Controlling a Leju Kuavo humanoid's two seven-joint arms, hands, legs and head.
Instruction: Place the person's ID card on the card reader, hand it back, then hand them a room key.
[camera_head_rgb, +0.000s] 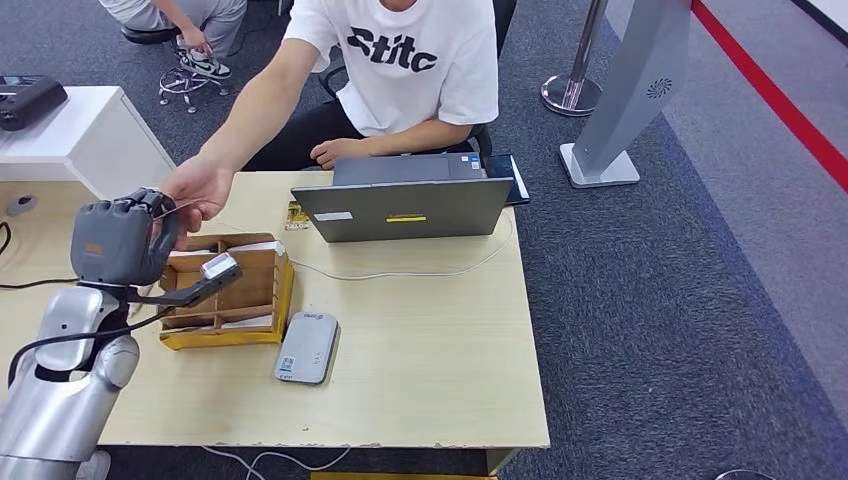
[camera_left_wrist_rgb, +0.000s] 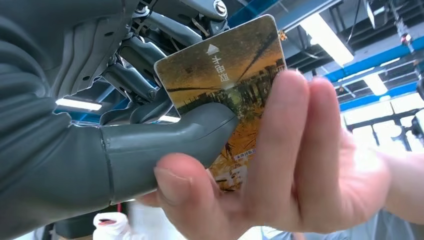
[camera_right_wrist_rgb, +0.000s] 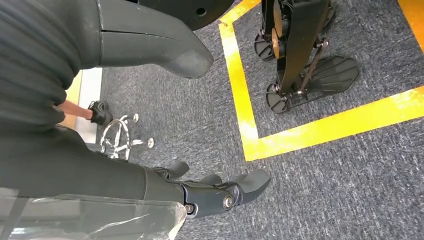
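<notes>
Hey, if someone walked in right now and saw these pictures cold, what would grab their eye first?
The handover: the robot's left hand and the person's hand both grip a golden card, raised above the table's far left corner. Next, the open grey laptop in front of the seated person, and the wooden card holder beside a grey card reader.

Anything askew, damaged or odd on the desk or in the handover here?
Nothing stands out. The left hand and the person's hand both hold the card, uncreased. The wooden organizer, card reader and laptop sit orderly.
</notes>
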